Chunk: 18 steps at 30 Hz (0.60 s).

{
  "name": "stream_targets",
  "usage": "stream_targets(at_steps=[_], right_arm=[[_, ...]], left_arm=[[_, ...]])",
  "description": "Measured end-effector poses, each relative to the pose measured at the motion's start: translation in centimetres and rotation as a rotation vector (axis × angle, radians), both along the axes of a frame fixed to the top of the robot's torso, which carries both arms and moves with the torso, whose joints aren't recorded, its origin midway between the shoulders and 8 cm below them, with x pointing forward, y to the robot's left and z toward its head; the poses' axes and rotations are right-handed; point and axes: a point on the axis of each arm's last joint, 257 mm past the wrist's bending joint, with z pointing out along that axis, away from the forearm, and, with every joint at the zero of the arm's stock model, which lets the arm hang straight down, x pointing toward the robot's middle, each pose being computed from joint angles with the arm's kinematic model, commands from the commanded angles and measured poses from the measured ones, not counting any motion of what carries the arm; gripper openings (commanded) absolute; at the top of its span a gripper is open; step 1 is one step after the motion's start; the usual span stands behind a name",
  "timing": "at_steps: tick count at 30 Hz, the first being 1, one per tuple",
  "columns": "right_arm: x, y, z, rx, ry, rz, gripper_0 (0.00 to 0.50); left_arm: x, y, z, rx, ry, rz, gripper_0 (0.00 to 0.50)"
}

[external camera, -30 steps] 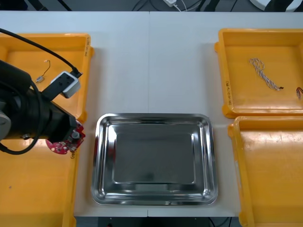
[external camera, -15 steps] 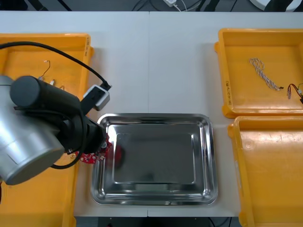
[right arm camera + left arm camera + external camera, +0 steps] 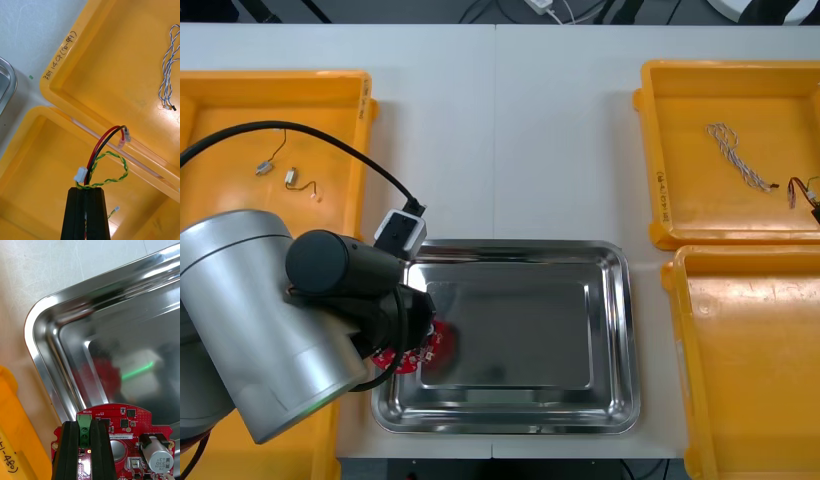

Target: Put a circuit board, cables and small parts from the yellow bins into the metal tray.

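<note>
Four yellow bins (image 3: 700, 200) were set at the sides of the table (image 3: 500, 130), the metal tray (image 3: 510, 320) between them. The round red circuit board (image 3: 127, 420) was held clamped in the left gripper (image 3: 85, 427) over the tray's left edge. A red, black and yellow-green cable (image 3: 98, 142) was pinched between the narrow-set fingers of the right gripper (image 3: 85, 195) above the right bins.

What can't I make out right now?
Front view: left arm covers much of the circuit board; metal tray contact unclear.
Left wrist view: left gripper and bottom edge hide the board's lower part.
Right wrist view: red and yellow cable, held end inside right gripper.
Front view: small metal parts too small.
</note>
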Motion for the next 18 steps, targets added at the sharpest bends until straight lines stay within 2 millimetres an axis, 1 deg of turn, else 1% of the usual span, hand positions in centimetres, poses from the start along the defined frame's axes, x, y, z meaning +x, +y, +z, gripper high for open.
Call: stream_targets(at_steps=[9, 18], right_arm=[[0.0, 0.1, -0.1, -0.001, 0.003, 0.001, 0.0], [-0.1, 0.1, -0.2, -0.001, 0.006, 0.003, 0.0]], left_arm=[[0.0, -0.9, -1.5, 0.03, -0.012, -0.023, 0.0], [0.2, -2.3, -2.4, 0.01, -0.011, -0.048, 0.0]])
